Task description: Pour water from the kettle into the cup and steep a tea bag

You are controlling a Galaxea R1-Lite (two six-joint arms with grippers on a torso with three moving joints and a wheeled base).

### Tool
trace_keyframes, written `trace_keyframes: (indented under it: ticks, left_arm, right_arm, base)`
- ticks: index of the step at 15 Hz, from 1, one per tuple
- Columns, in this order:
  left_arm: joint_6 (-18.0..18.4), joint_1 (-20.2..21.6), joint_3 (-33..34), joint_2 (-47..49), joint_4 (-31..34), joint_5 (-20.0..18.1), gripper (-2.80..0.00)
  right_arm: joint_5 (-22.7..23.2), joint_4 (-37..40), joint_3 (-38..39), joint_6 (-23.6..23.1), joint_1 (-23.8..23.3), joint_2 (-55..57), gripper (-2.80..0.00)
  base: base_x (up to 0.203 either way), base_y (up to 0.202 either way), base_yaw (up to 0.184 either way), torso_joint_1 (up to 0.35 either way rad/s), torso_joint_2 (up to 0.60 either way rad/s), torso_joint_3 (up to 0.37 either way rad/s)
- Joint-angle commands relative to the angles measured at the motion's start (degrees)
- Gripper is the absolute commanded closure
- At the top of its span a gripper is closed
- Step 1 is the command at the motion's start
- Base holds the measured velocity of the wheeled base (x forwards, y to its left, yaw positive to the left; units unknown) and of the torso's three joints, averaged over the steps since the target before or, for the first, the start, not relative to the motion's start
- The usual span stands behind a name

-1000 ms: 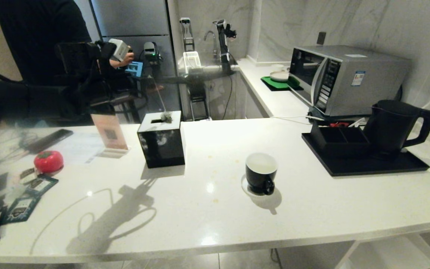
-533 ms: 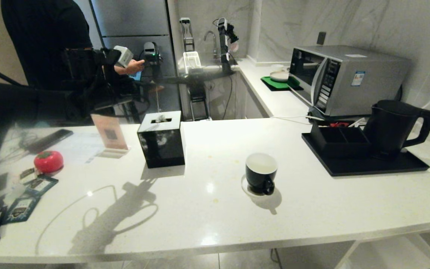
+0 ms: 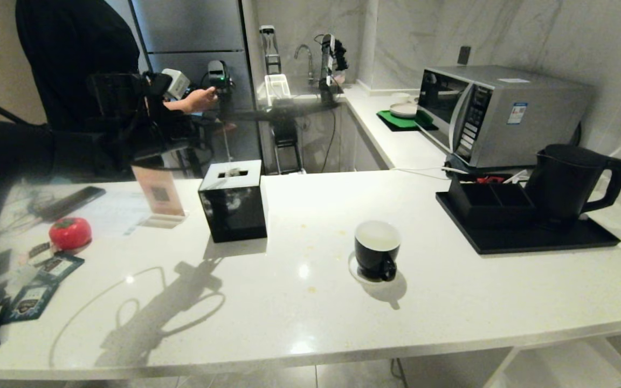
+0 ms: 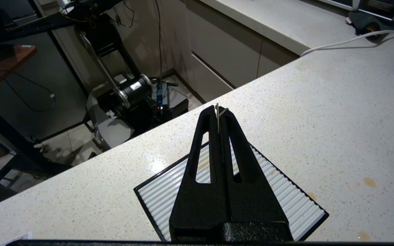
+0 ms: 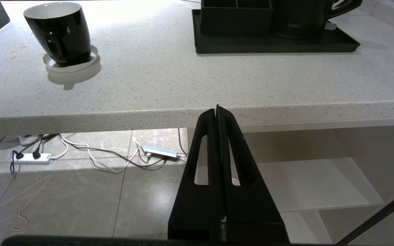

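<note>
Where my parked right gripper [image 5: 217, 111] sits pressed together in front of the white speckled counter [image 3: 289, 302], the small black cup [image 3: 377, 249] stands nearest on its saucer. Beyond, my left gripper [image 4: 218, 111] pinches a thin pale string above the black tissue box [image 3: 233, 200]; the matte black kettle [image 3: 572, 183] stands on its tray, far right.

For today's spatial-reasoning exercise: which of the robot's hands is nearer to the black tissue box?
Left. The left hand hangs directly above the tissue box, shut on the tea bag string. The right hand is out past the counter edge, well away.
</note>
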Motion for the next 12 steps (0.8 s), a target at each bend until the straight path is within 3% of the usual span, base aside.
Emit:
trace_keyframes:
  ticks: [1, 12]
  left_arm:
    - [0.05, -0.07, 0.09, 0.03, -0.15, -0.25, 0.0]
    - [1.26, -0.86, 3.25, 0.55, -0.22, -1.85, 0.0]
  right_arm:
    - [0.0, 0.0, 0.0, -0.04, -0.01, 0.03, 0.0]
    - [0.0, 0.0, 0.0, -0.08, -0.01, 0.0, 0.0]
  base:
    - [0.0, 0.0, 0.0, 0.0, 0.0, 0.0]
    - [0.0, 0.0, 0.0, 0.0, 0.0, 0.0]
